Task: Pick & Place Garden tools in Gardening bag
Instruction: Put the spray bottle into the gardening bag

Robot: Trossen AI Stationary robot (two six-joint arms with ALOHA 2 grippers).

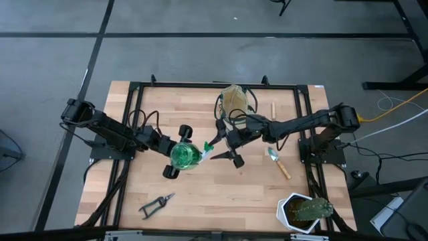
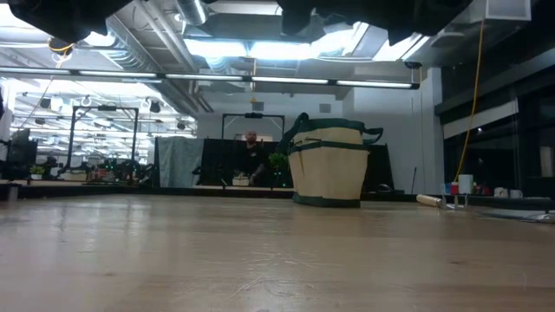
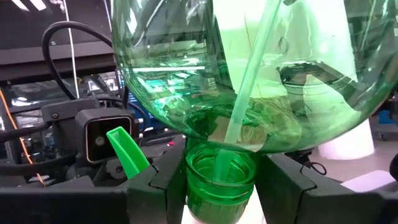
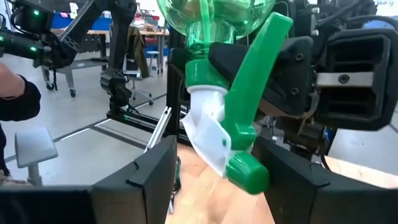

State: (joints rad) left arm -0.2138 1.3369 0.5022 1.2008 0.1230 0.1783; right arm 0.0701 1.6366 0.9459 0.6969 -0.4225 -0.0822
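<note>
My left gripper is shut on the green spray bottle, which it holds in the air over the middle of the table. The bottle's round body is up and its white-and-green spray head is down. My right gripper is open, with a finger on each side of the spray head, touching nothing. The gardening bag stands on its base at the far edge. The trowel lies flat at the right. The shears lie near the front left. My left gripper pinches the bottle's threaded neck between its two fingers, just under the round body. The fingers come from the table's left, slanting a little upward, and lie across the neck. The bottle sits inverted and tilted, lifted clear of the table.
A white pot with a green plant stands at the front right corner. A short wooden stick lies right of the bag. A black frame runs along the table's far edge and sides. A person shows in the room beyond.
</note>
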